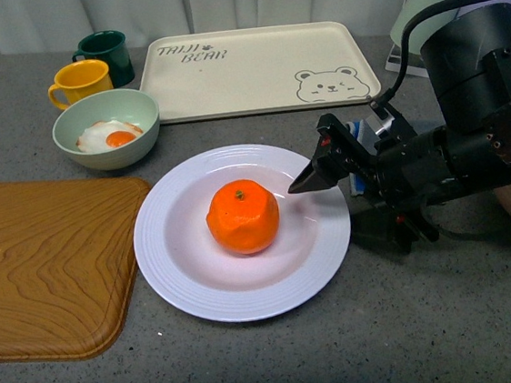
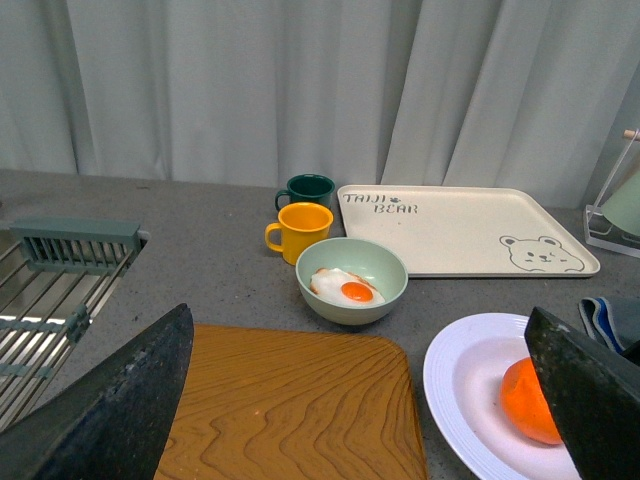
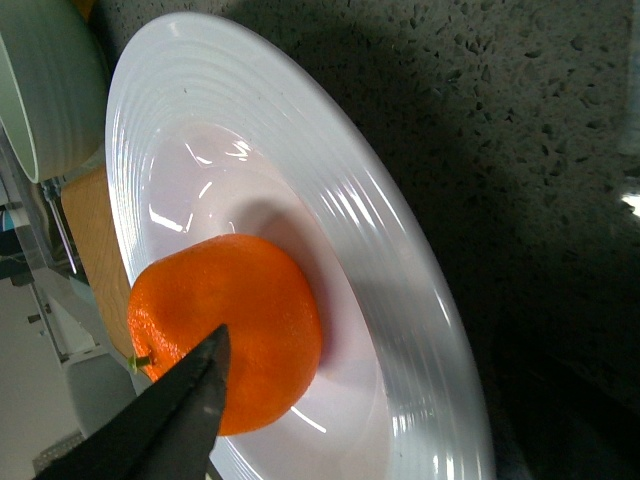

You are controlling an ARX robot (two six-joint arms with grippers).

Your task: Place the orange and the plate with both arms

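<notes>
The orange rests in the middle of the white plate, which lies flat on the grey counter. My right gripper stands open over the plate's right rim, a short way right of the orange and not touching it. In the right wrist view the orange sits in the plate with one dark finger in front of it. My left gripper is open in front of the wooden board, holding nothing; its view catches the plate and the orange at the right. The left arm is out of the front view.
A wooden board lies left of the plate. Behind it stand a pale green bowl with a fried egg, a yellow mug and a green mug. A beige bear tray lies at the back. A dish rack is far left.
</notes>
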